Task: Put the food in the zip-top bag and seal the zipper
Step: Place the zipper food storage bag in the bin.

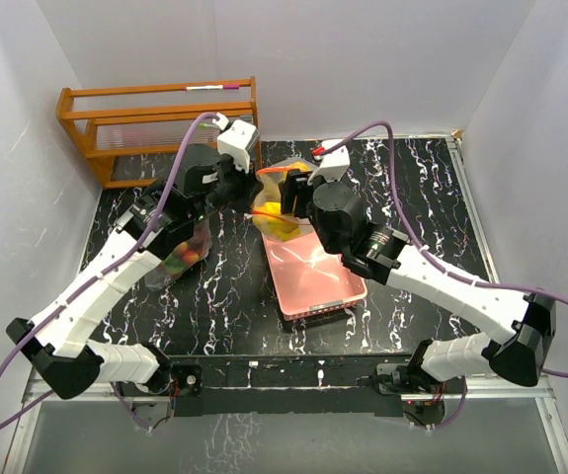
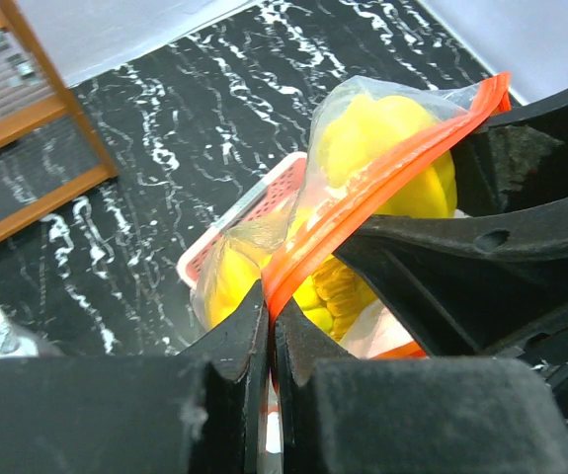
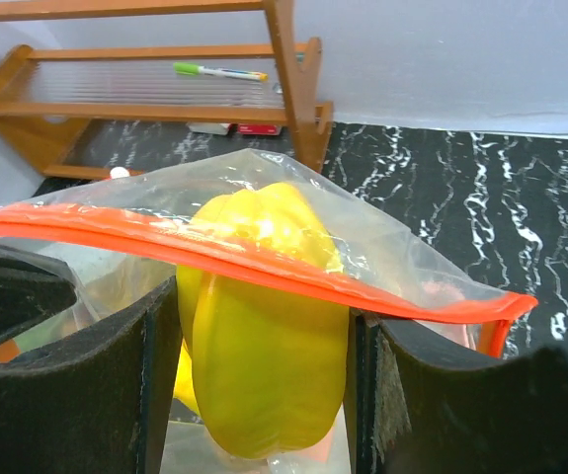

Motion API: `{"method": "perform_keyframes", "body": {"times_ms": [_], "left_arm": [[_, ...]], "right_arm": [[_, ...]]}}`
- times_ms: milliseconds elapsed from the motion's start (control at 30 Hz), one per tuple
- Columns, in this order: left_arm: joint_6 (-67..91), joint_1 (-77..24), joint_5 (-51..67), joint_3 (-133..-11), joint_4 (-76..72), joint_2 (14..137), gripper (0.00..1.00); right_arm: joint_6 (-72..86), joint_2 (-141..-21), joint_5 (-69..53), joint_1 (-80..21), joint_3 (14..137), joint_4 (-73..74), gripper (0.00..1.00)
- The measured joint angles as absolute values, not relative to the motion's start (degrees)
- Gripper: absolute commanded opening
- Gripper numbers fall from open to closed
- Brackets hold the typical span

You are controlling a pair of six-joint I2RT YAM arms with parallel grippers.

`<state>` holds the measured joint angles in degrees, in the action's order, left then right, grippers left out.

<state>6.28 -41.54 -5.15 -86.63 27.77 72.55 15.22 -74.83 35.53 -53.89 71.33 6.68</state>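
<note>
One clear zip-top bag [image 2: 254,232] is up over the far end of the one pink basket [image 2: 254,202] on the desk [image 1: 214,296], at least two yellow toy foods [image 3: 264,375] inside, and the left claw [image 2: 269,341] is pinched tight on its orange zipper [image 3: 264,262]. The right claw [image 3: 264,326] has its fingers apart either side of the bagged yellow piece, gripping or not I cannot tell. Behind, one wooden rack [image 3: 288,59], one green-capped marker [image 3: 219,71], print unreadable.

no writing can be read. the bag [image 3: 392,247] strip across the jaws looks plain; any print on the pen [image 3: 220,71], far beyond them, is too small.
</note>
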Motion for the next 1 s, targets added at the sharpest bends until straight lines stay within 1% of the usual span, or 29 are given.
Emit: {"method": "perform_keyframes", "body": {"times_ms": [67,200,367,433,500,633,800,933,1000], "left_arm": [[7.14,-41.54,-3.09,-86.59,26.5,73.43,0.0],[8.25,-41.54,0.82,-85.91,23.31,75.92,0.0],[9.93,-41.54,3.97,-80.01,18.52,76.99,0.0],[10.7,-41.54,4.67,-77.73,17.17,77.67,0.0],[11.62,-41.54,5.45,-75.2,15.77,78.65,0.0],[13.28,-41.54,6.72,-71.66,13.56,81.32,0.0],[14.61,-41.52,7.97,-70.41,11.81,83.31,0.0],[14.98,-41.52,8.19,-70.41,10.66,83.31,0.0],[15.0,-41.52,8.19,-70.41,10.46,83.31,0.0]], "right_arm": [[15.16,-74.5,36.97,-53.89,71.33,7.81,0.31],[15.38,-73.58,39.0,-53.87,70.39,10.52,0.53],[16.29,-70.65,38.54,-53.87,68.01,14.72,0.82],[16.93,-69.54,36.62,-53.87,66.96,16.36,0.9],[17.45,-68.62,34.5,-53.87,65.93,17.52,0.92],[18.94,-65.89,30.41,-53.87,62.37,20.08,0.92],[22.0,-61.63,27.44,-53.87,59.59,23.81,0.92],[26.24,-56.51,27.07,-53.87,58.24,27.88,0.89],[28.36,-54.26,27.18,-53.87,58.17,30.5,0.85]]}}
